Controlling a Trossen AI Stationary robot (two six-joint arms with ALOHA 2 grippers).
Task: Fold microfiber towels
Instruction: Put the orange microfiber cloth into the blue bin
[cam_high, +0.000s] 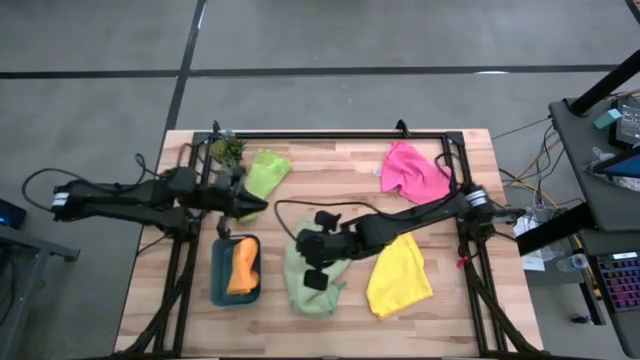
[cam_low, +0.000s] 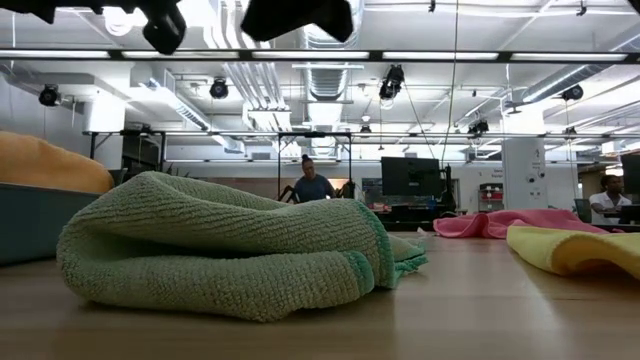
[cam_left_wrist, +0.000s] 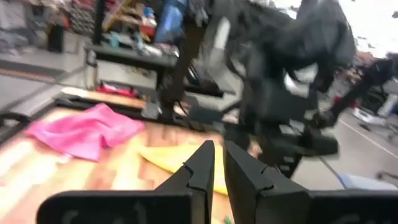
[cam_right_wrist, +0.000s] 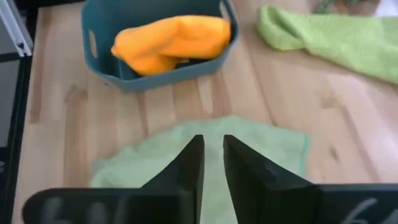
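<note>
Reaching in from the right edge of the table, the right arm stretches low and nearly level toward the middle, its right gripper (cam_right_wrist: 213, 163) poised above the sage towel (cam_high: 312, 275). Its fingers (cam_right_wrist: 186, 163) stand close together with only a thin slit between them, and nothing is pinched in that slit; the cloth lies rumpled on the wood beneath. From table height the same towel (cam_low: 225, 255) sits as a rumpled, loosely doubled heap, with the gripper's dark parts hanging clear above it.

The left arm comes from the left side, bent at the elbow, and its left gripper (cam_left_wrist: 216, 163) hovers over the table just beyond the far end of the tray (cam_high: 217, 270), beside the plant (cam_high: 228, 150). Its fingers are closed to a narrow gap and hold nothing.

The orange towel (cam_high: 243, 266) lies bunched inside the teal tray, left of the sage one. The lime towel (cam_high: 266, 171) rests crumpled at the far left, next to the plant. The pink towel (cam_high: 412, 172) is heaped at the far right, and the yellow towel (cam_high: 398, 276) is spread at the near right, just beside the right arm's forearm.
</note>
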